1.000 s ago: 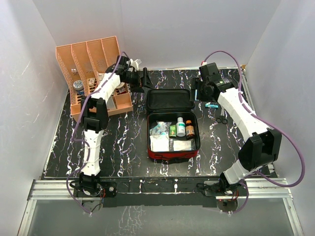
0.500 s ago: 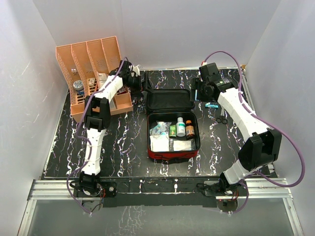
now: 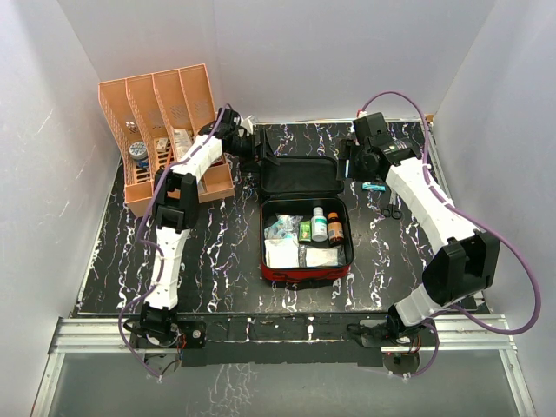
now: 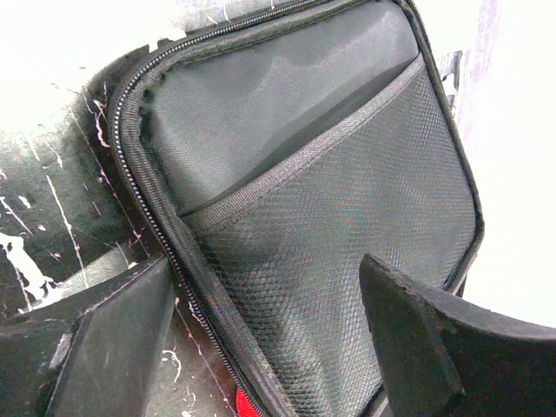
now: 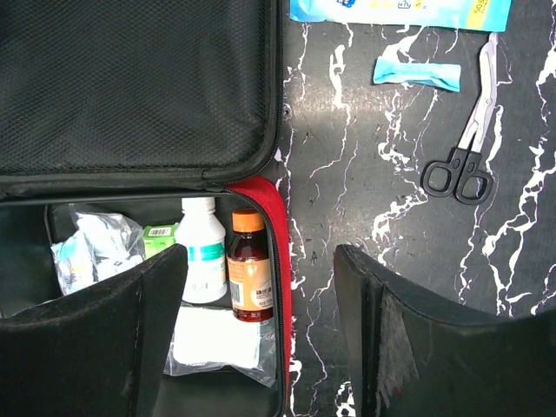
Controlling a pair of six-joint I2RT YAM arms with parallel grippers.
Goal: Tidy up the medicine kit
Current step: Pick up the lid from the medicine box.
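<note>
While the right pincer [image 5: 261,256] hangs open and empty over the right wall of the kit [image 3: 304,272], the left pincer [image 4: 265,269] stands wide astride the left rim of the lid [image 4: 330,200], gripping nothing.

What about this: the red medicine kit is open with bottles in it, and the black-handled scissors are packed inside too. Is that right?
Not quite. The medicine kit is open with bottles in it, but the scissors are not inside. They lie on the table outside the kit, on the robot's right of it. The right wrist view shows this.
</note>
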